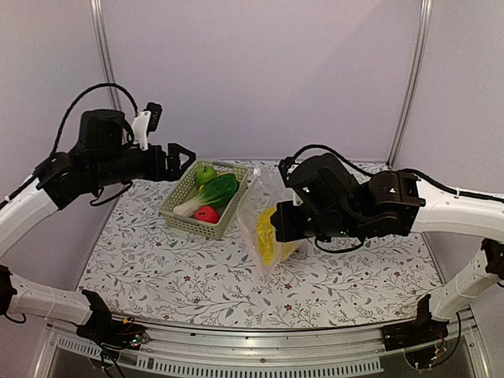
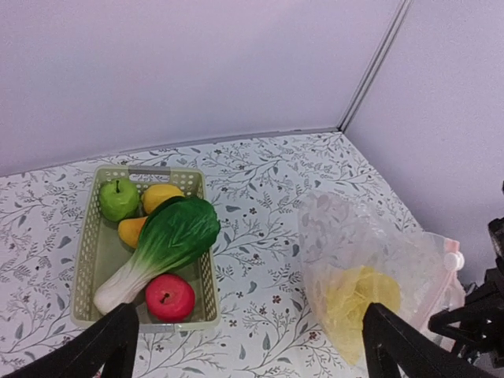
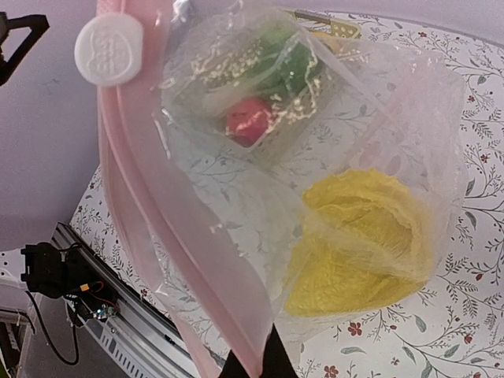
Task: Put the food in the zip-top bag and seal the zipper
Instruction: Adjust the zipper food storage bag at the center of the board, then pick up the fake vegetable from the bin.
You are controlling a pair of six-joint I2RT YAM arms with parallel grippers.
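At the upper left of the top view my left end effector (image 1: 181, 160) hangs spread wide and empty beside the basket (image 1: 191, 227). In it lie the apple (image 1: 205, 174), leafy green (image 1: 218, 191) and red fruit (image 1: 206, 213). I judge them light, hard and slick, best gripped across the middle. At centre the floppy zip-top bag (image 1: 256, 193) holds the cabbage (image 1: 272, 236). My right end effector (image 3: 253, 364) pinches its zipper (image 3: 142, 205).

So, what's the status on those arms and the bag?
Left gripper open, empty. Right gripper shut on zip-top bag. Cabbage inside; other food in basket. Nothing between basket and bag.
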